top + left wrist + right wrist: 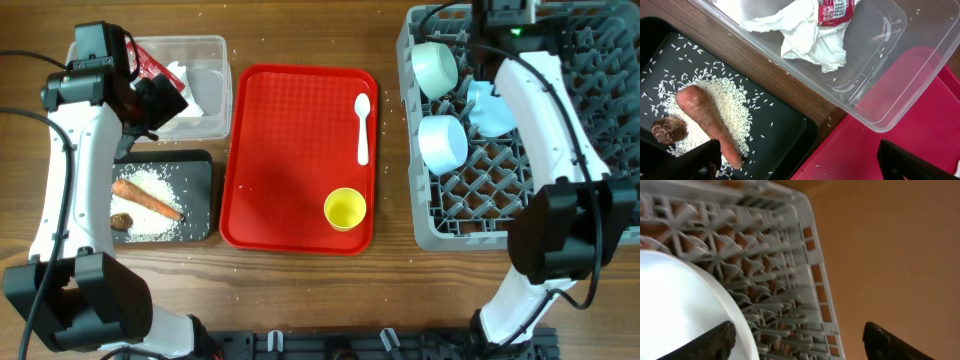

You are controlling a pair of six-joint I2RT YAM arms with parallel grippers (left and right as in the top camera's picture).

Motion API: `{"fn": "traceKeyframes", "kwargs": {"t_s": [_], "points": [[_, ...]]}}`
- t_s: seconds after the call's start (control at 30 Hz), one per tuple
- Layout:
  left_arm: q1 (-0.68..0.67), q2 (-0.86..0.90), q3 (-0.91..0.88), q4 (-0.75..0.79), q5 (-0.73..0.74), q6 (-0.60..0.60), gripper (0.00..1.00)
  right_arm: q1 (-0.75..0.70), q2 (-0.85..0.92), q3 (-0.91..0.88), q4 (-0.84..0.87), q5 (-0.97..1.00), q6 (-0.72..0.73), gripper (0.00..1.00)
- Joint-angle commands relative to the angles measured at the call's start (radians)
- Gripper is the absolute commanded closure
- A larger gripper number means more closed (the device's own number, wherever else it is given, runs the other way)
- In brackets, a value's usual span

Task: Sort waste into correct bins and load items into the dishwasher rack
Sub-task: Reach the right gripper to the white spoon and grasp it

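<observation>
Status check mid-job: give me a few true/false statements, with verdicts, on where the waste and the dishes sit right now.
1. The yellow cup stands on the red tray. True.
2. The white spoon is already in the dishwasher rack. False: it lies on the red tray, above the cup in the overhead view.
3. The carrot stick lies on rice in the black tray. True.
4. The red wrapper is in the black tray. False: it is in the clear tub, next to the napkin.
5. A pale green bowl and a pale blue bowl are in the dishwasher rack. True.
</observation>
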Motion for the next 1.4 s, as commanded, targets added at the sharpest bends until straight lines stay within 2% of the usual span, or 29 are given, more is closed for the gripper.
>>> {"fn": "traceKeyframes", "kwargs": {"t_s": [0.0,0.1,0.2,0.27,0.37,0.4,0.6,0.73,0.83,1.17,1.37], "points": [[0.005,-0.011,0.016,0.002,-0.013,0.008,0.00,0.024,-0.034,0.008,0.008,-0.024,0.013,0.14],[0.005,-0.011,0.016,0.002,-0.013,0.008,0.00,0.038,-0.107,0.018,0.007,-0.121,0.031,0.12],[0.005,-0.011,0.016,0.002,-0.013,0.008,0.00,0.054,-0.193,0.018,-0.003,-0.317,0.080,0.12],[0.005,-0.011,0.016,0.002,-0.013,0.009,0.00,0.075,-0.248,0.018,-0.037,-0.600,0.164,0.14],[0.005,-0.011,0.016,0.002,-0.013,0.009,0.00,0.127,-0.253,0.016,-0.068,-0.975,0.280,0.24],[0.005,-0.011,0.016,0.002,-0.013,0.009,0.00,0.147,-0.242,0.013,-0.072,-1.012,0.293,0.24],[0.005,-0.011,0.016,0.002,-0.013,0.009,0.00,0.315,-0.060,0.003,-0.138,-1.008,0.422,0.23],[0.005,-0.011,0.016,0.002,-0.013,0.009,0.00,0.362,0.085,0.003,-0.150,-1.003,0.452,0.29],[0.005,-0.011,0.016,0.002,-0.013,0.009,0.00,0.363,0.170,0.003,-0.149,-0.967,0.505,0.33],[0.005,-0.011,0.016,0.002,-0.013,0.009,0.00,0.362,0.311,0.003,-0.089,-0.906,0.533,0.44],[0.005,-0.011,0.016,0.002,-0.013,0.008,0.00,0.362,0.341,0.003,-0.067,-0.819,0.558,0.45]]}}
